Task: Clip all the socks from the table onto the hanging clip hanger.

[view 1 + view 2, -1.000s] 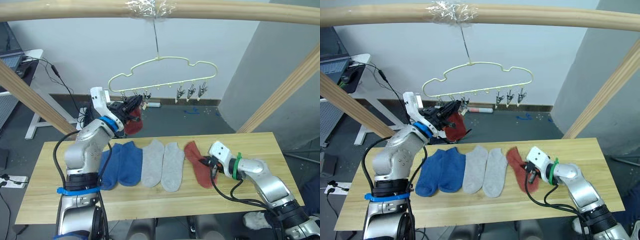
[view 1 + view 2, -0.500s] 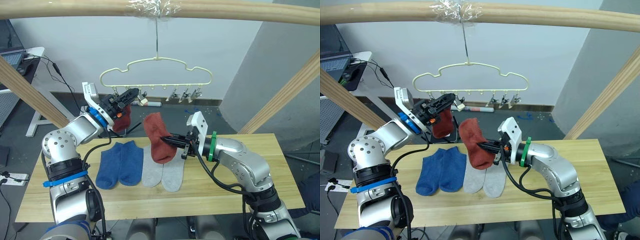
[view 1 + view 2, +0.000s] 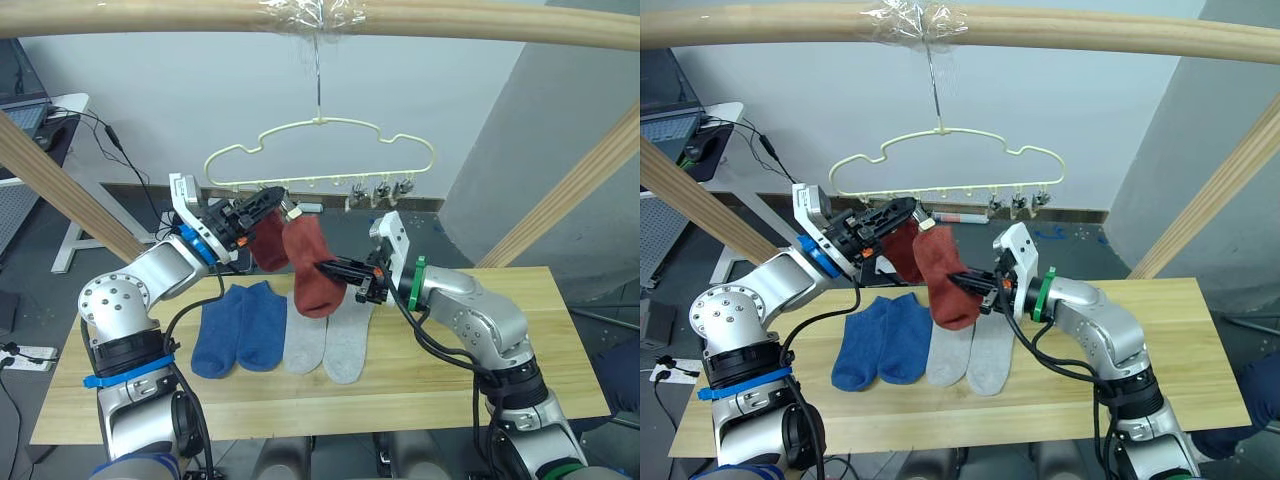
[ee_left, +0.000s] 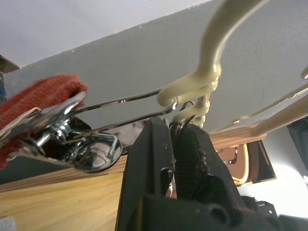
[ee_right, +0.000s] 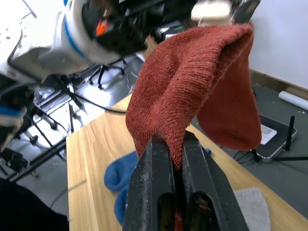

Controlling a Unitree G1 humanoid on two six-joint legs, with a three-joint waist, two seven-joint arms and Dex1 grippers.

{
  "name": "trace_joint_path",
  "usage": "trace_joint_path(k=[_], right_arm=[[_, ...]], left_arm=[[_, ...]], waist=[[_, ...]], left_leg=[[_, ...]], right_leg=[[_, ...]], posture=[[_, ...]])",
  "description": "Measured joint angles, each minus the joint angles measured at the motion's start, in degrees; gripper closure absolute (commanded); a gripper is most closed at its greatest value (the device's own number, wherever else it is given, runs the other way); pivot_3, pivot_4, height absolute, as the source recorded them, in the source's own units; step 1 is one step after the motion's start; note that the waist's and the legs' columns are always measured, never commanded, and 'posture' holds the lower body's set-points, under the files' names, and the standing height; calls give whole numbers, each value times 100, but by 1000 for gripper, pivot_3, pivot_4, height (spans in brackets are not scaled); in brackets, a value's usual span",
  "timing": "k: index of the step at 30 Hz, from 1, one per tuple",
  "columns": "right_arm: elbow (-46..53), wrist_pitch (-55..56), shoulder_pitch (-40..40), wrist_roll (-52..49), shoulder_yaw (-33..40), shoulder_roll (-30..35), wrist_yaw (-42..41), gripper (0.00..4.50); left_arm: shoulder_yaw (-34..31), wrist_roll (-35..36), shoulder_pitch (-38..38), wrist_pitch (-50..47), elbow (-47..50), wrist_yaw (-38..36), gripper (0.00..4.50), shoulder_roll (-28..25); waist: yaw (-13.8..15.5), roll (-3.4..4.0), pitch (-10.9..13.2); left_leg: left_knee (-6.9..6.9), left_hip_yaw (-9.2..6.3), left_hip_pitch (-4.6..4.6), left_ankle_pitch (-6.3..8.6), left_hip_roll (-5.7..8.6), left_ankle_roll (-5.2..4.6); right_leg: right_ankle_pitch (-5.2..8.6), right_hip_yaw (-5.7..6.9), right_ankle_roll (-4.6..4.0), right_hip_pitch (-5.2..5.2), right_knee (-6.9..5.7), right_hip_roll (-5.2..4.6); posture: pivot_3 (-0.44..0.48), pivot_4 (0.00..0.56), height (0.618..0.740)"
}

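Centre frame, the right tool [image 3: 348, 272] is clamped on a rust red sock [image 3: 315, 268], lifted beside the clip hanger [image 3: 320, 152]. The left tool [image 3: 262, 203], shut on a clip [image 4: 72, 122], holds the swaying hanger. Four socks [image 3: 285, 330] lie on the counter [image 3: 520, 390]. If the hanger swings or the clip misses the cuff, the sock may fall.

Scanning everything here for lettering, and nothing can be read: no words, brands, numbers or signs on any object, near or far, left or right.
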State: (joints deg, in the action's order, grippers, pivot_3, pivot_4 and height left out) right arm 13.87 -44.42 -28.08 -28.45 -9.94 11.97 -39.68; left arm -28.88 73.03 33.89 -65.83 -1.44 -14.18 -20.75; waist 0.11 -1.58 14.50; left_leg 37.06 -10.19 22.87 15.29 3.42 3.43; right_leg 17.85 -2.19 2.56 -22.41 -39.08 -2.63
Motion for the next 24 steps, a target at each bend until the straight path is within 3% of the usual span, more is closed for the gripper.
trace_joint_path(k=[15,24], right_arm=[[-48,-206,-175,-331,194,-197,182,4488],[-89,-197,-175,-304,-14,-330,265,4500]], left_arm=[[160,249,-149,18,162,107,4382,-7],[372,204,-338,163,386,80,1647,-140]], waist=[[4,0,0],[3,0,0]], left_leg=[[-1,1,1,0,0,0],[-3,3,4,0,0,1]], right_leg=[[0,-1,0,-3,0,0],[0,-3,0,-9,0,0]], posture=[[122,250,740],[127,255,740]])
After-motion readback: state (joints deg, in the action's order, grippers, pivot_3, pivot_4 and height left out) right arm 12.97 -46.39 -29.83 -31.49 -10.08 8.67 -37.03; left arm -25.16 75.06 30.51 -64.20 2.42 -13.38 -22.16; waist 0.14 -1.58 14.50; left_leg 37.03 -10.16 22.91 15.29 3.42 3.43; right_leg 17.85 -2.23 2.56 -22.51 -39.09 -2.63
